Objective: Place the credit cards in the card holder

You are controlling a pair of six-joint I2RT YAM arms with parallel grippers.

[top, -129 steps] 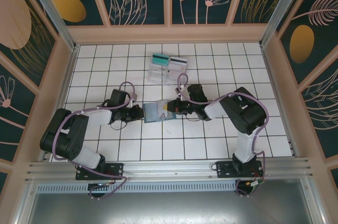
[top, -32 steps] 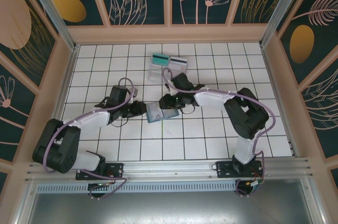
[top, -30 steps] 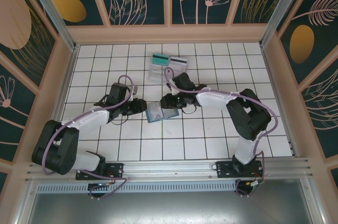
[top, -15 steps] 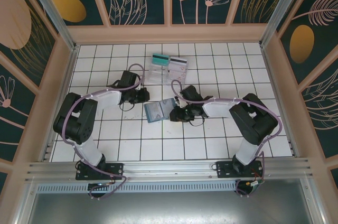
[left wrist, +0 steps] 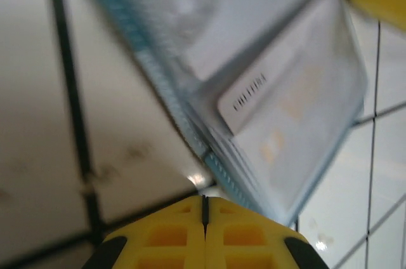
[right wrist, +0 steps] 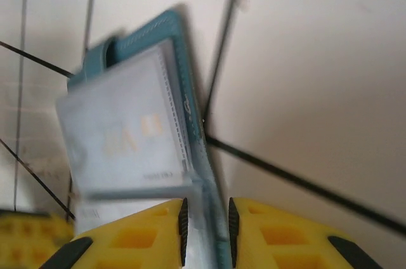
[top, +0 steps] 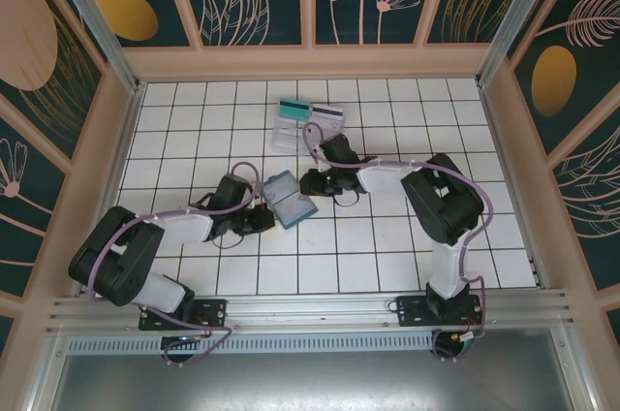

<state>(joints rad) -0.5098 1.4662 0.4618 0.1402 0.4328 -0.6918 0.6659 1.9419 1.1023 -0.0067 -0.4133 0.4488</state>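
The card holder (top: 289,200) lies open on the white tiled table (top: 387,246), blue-grey inside facing up, between the two grippers. The right gripper (top: 312,184) is at its far-right corner and the left gripper (top: 260,221) is just beside its near-left edge.

In the right wrist view, the right gripper (right wrist: 206,221) is part open over the card holder's edge. The teal outer edge and a pale inner leaf run down into the narrow slot between the two yellow fingers, but the gripper is not clamped on that edge. The rest of the wallet spreads ahead and to the left of these fingers, its clear pockets blurred. A patch of yellow at the lower left of this view is the other gripper's tip.

In the left wrist view, the left gripper (left wrist: 204,218) is fully closed, its yellow fingers meeting along a thin seam with nothing between them. The card holder (left wrist: 273,91) rises ahead and to the right of the tips, tilted, with a pale insert bearing small dark print in one pocket. Its lower corner comes down right beside the fingers, but blur hides whether it touches them.

Beyond the right gripper, towards the far wall and well apart from both grippers, the teal-green card (top: 294,107) and the whitish card (top: 327,114) sit side by side at the far end of the clear tray (top: 291,137).
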